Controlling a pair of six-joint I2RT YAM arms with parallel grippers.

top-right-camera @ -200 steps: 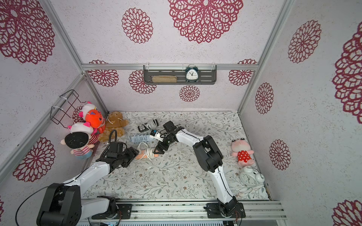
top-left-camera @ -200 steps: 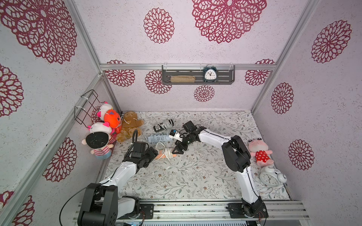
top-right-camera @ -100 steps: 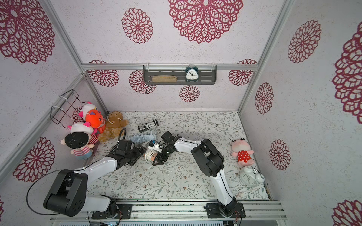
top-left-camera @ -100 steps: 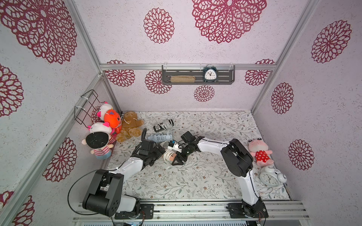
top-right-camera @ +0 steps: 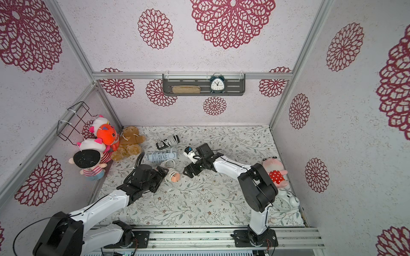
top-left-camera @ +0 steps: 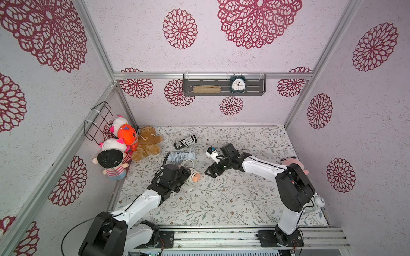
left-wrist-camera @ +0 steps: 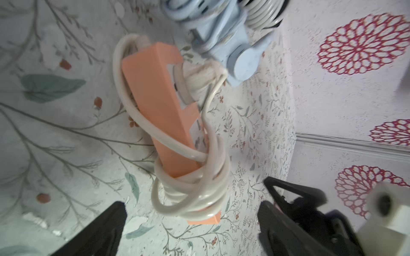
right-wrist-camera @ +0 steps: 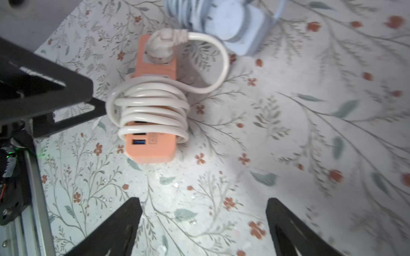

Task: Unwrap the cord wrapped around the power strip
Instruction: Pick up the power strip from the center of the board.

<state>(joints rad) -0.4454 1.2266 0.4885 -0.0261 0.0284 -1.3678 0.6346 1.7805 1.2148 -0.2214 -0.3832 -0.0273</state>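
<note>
Centre of frame: the orange power strip (top-left-camera: pixel 196 177), wound in its white cord (right-wrist-camera: pixel 153 106), lies between the left gripper (top-left-camera: pixel 185 177) and the right gripper (top-left-camera: pixel 210 174). Both stand with jaws spread wide, so little room is left on either flank.
Just above the strip: the blue power strip (top-left-camera: pixel 180 157) blocks that side.
Upper centre: the black power strip (top-left-camera: pixel 185 141) and the right gripper's white wrist camera narrow the lane.
Left edge: plush toys (top-left-camera: pixel 142 144) crowd the corner.
Right edge: a pink plush (top-left-camera: pixel 290 160) sits behind the right arm's elbow.
Lower half: the mat (top-left-camera: pixel 221 199) lies bare between the two arms, free for passage.
</note>
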